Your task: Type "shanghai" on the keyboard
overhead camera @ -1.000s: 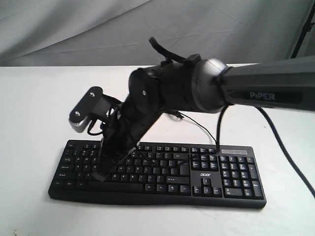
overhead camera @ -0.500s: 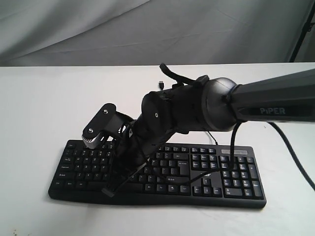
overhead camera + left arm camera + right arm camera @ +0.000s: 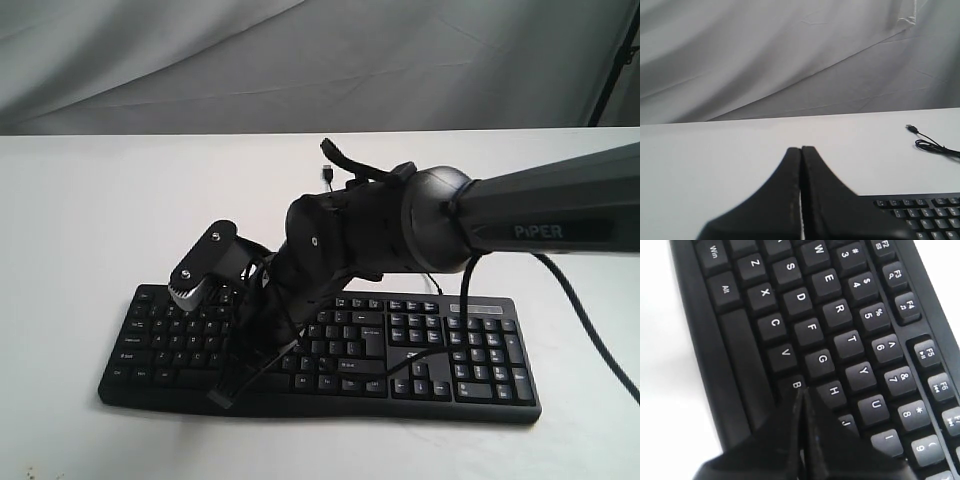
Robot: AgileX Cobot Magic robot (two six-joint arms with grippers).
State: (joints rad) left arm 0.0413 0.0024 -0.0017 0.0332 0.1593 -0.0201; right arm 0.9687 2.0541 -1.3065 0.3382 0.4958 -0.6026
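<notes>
Exterior view: the keyboard [image 3: 480,345] lies across the lower middle of the table [image 3: 90,220]. The right gripper [image 3: 222,397], fingers pressed together, points down at its left half. Right wrist view puts the tip at the B key, next to H. Probably an "h" press; next is "a", a slide leftward along that row. The left gripper [image 3: 801,200], likewise closed, hangs off the keyboard.

We're getting soft, even, bright light everywhere, so the white table [image 3: 80,220] is nearly blowing out and only a faint shadow is showing along the front of the keyboard [image 3: 480,350]. The exterior view is looking slightly mushy. Up close, the left gripper [image 3: 801,150] and right gripper [image 3: 800,394] are blurring out, while key legends [image 3: 823,359] are reading crisp.
</notes>
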